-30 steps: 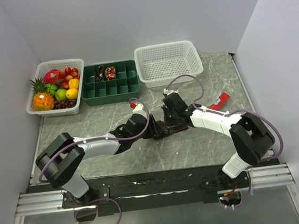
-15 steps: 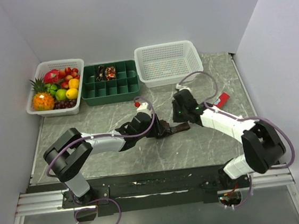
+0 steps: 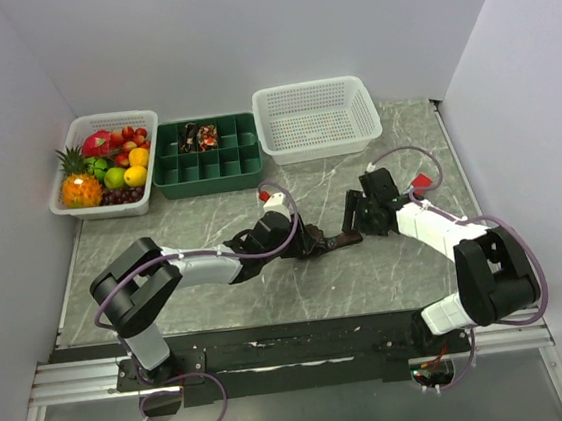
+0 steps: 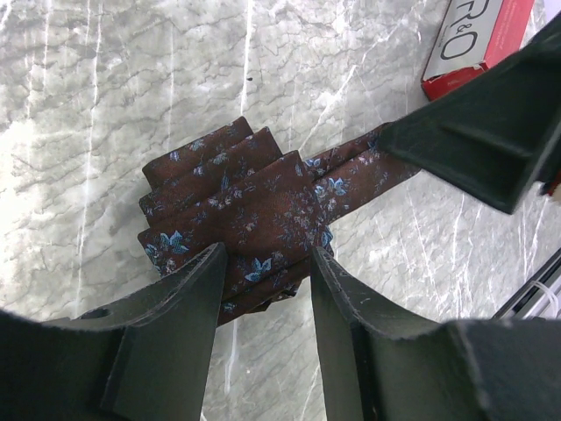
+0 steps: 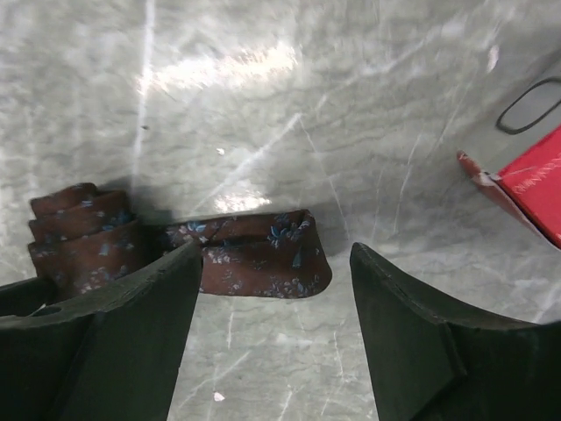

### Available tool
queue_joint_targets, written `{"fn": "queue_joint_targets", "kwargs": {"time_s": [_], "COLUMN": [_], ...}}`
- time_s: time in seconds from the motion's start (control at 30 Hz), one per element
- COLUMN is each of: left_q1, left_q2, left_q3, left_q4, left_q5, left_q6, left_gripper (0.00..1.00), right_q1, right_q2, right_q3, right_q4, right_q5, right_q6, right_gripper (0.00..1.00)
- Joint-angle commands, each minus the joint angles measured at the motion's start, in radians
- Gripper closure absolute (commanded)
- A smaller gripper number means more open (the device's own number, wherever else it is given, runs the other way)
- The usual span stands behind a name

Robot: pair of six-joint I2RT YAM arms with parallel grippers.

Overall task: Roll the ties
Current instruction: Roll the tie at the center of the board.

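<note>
A dark brown tie with small blue flowers (image 4: 237,202) lies on the marble table, rolled up at one end. My left gripper (image 4: 266,263) is shut on that roll (image 3: 309,240), one finger on each side. The tie's short loose tail (image 5: 254,259) lies flat on the table, pointing toward the right arm. My right gripper (image 5: 273,254) hovers just above and behind the tail, jaws wide open and holding nothing. From above, the right gripper (image 3: 355,221) sits just right of the roll. Two more rolled ties (image 3: 200,136), one dark and one red patterned, rest in the green tray.
A red flat bar (image 5: 526,184) lies right of the right wrist, partly hidden from above. Along the back stand a fruit basket (image 3: 109,203), a green compartment tray (image 3: 209,173) and a white mesh basket (image 3: 319,144). White walls close both sides.
My right gripper opened, let go of the tie and drew back to the right. The left gripper kept its hold on the roll and shifted slightly right.
</note>
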Motion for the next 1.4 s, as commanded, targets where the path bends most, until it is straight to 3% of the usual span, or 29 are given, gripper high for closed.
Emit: {"fn": "queue_joint_targets", "kwargs": {"time_s": [0.0,0.23,0.3,0.43,0.5,0.93,1.37], "left_q1": [-0.016,-0.019,-0.019,-0.021,-0.021,-0.032,-0.058], "left_q2": [0.041,0.057,0.058,0.061,0.063,0.100,0.157], "left_q3": [0.007,0.020,0.021,0.018,0.018,0.043,0.075], "left_q4": [-0.071,-0.085,-0.085,-0.087,-0.087,-0.102,-0.128], "left_q5": [-0.012,-0.018,-0.020,-0.021,-0.021,-0.036,-0.063], "left_q6": [0.006,0.008,0.008,0.006,0.008,0.015,0.032], "left_gripper": [0.50,0.50,0.50,0.50,0.50,0.51,0.54], "right_q1": [-0.020,-0.044,-0.046,-0.049,-0.050,-0.005,0.146], "right_q2": [0.012,0.030,0.029,0.020,0.010,-0.192,-0.074], "right_q3": [-0.031,-0.052,-0.062,-0.072,-0.072,-0.068,-0.034], "right_q4": [0.035,0.052,0.063,0.074,0.074,0.106,0.193], "right_q5": [-0.086,-0.123,-0.142,-0.137,-0.131,-0.217,-0.254], "right_q6": [0.002,0.005,0.007,0.017,0.016,-0.032,-0.066], "right_gripper": [0.28,0.34,0.44,0.90,1.00,1.00,1.00]}}
